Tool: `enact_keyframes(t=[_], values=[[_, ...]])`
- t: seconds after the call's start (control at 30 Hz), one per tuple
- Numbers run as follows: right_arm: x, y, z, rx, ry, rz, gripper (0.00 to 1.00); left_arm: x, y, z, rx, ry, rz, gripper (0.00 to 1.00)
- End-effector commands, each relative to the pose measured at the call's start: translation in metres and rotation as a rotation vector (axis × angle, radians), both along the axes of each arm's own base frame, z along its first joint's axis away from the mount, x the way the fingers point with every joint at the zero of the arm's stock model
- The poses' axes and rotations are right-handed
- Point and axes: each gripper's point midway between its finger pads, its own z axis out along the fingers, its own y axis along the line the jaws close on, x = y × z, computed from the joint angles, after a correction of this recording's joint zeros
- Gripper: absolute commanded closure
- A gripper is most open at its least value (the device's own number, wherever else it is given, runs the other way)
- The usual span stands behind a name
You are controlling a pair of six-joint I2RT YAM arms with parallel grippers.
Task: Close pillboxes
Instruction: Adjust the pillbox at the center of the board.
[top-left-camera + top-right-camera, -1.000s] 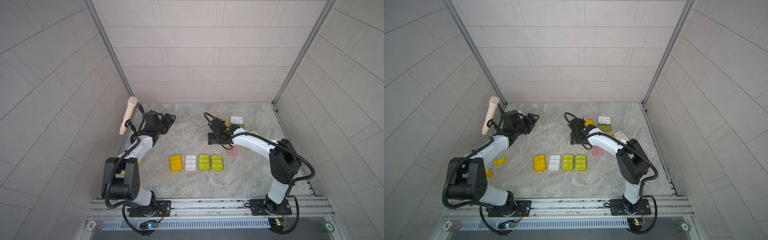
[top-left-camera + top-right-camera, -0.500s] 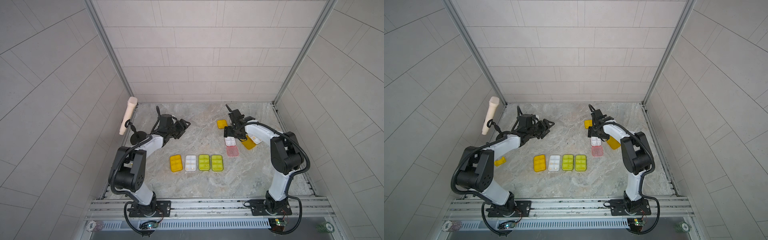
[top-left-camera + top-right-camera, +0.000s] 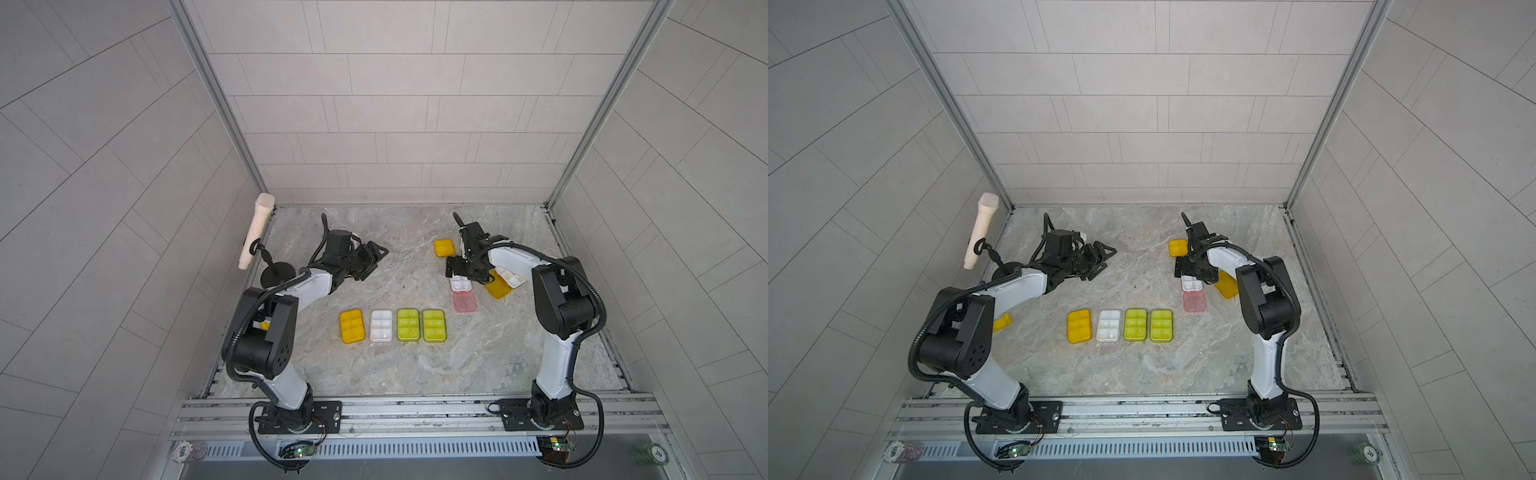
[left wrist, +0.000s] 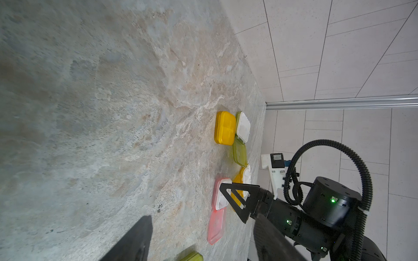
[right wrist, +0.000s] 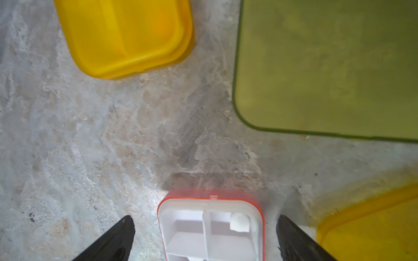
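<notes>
My right gripper (image 5: 204,218) is open and straddles the white tray of an open pink pillbox (image 5: 210,228), with a gap on each side; in a top view its pink lid (image 3: 464,301) lies flat in front. A closed orange pillbox (image 3: 444,247) sits behind the right gripper (image 3: 465,274). Beside it lie an open orange-lidded one (image 3: 497,286) and an olive-green lid (image 5: 328,67). Four closed pillboxes form a row: orange (image 3: 352,326), clear (image 3: 381,325) and two yellow-green (image 3: 434,325). My left gripper (image 3: 376,259) hovers open and empty at the left.
A microphone on a black stand (image 3: 257,232) leans at the back left corner. A small yellow piece (image 3: 1002,323) lies by the left arm's elbow. Tiled walls close in three sides, and a metal rail (image 3: 415,409) runs along the front.
The right arm swung right and back to sit over the pink pillbox, its jaws widening. The left arm swung right toward the middle.
</notes>
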Motion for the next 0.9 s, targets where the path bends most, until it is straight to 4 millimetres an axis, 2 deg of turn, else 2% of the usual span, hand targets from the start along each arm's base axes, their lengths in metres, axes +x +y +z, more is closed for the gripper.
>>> enact_keyframes(t=[0.0, 0.37, 0.43, 0.67, 0.87], values=[[-0.001, 0.013, -0.004, 0.037, 0.013, 0.048, 0.0, 0.007, -0.005, 0.012, -0.017, -0.032, -0.013, 0.25], [-0.005, 0.081, 0.005, 0.139, 0.02, 0.237, 0.04, 0.007, -0.007, 0.011, -0.019, -0.03, -0.022, 0.25], [-0.008, 0.087, 0.009, 0.156, 0.022, 0.25, 0.04, 0.007, -0.007, 0.011, -0.02, -0.03, -0.024, 0.25], [-0.011, 0.075, 0.039, 0.121, -0.029, 0.223, 0.05, 0.006, -0.012, 0.007, -0.018, -0.022, -0.037, 0.26], [-0.032, 0.033, 0.045, 0.169, -0.029, 0.097, 0.05, 0.001, -0.029, 0.002, 0.011, -0.023, -0.109, 0.27]])
